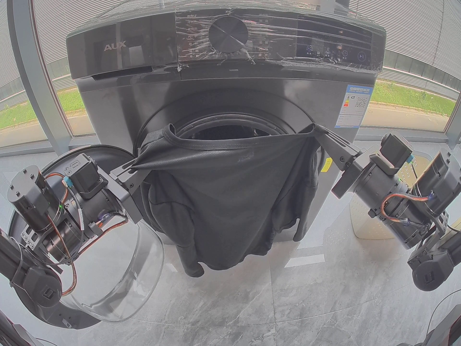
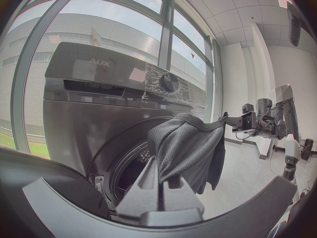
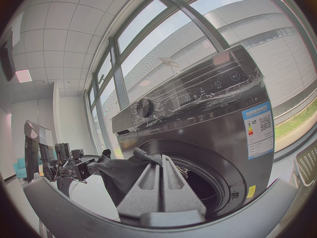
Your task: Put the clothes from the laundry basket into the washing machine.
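Note:
A dark grey garment [image 1: 225, 193] hangs stretched between my two grippers, right in front of the washing machine's round opening [image 1: 225, 128]. My left gripper [image 1: 128, 169] is shut on the garment's left top corner, and my right gripper [image 1: 322, 134] is shut on its right top corner. The cloth's lower part droops to just above the floor. In the left wrist view the mesh fabric [image 2: 188, 146] bunches over the shut left gripper [image 2: 161, 177]. In the right wrist view a fold of the garment [image 3: 127, 169] sits at the tips of the shut right gripper [image 3: 160, 164]. The drum [image 3: 201, 185] is dark inside.
The washing machine [image 1: 120, 97] stands against tall windows. Its round glass door [image 1: 115, 275] is swung open to the left, under my left arm. A pale perforated laundry basket [image 1: 370, 217] stands on the floor at the right. Grey tiled floor lies in front.

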Controlling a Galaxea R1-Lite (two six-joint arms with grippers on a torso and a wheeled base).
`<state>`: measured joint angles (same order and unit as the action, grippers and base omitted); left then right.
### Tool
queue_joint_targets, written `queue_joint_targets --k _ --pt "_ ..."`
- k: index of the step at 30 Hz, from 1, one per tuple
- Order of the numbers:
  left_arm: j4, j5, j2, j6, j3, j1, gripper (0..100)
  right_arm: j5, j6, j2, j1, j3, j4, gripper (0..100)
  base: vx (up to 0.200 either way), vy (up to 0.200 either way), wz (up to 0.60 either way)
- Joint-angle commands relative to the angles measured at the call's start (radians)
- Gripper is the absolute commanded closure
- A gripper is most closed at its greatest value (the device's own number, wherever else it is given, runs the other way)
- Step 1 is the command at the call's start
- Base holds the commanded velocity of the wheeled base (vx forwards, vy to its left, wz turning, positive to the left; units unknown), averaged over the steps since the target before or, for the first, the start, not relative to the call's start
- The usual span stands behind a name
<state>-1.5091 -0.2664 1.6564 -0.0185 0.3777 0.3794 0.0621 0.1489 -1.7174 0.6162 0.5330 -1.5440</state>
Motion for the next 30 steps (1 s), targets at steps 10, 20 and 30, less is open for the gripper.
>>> queue_joint_targets --k 10,20,30 --pt "0.001 -0.011 0.016 0.014 -0.042 -0.007 0 -0.004 0.001 -0.011 0.007 -0.011 -0.001 100 0.000 0.000 0.00" --pt "0.000 -0.042 0.072 0.032 -0.103 -0.005 0 -0.007 0.004 -0.031 0.017 -0.001 0.001 100 0.000 0.000 0.00" --pt "-0.002 -0.070 0.189 0.019 -0.105 0.004 0 -0.035 0.009 -0.067 0.077 0.036 0.004 100 0.000 0.000 0.00"
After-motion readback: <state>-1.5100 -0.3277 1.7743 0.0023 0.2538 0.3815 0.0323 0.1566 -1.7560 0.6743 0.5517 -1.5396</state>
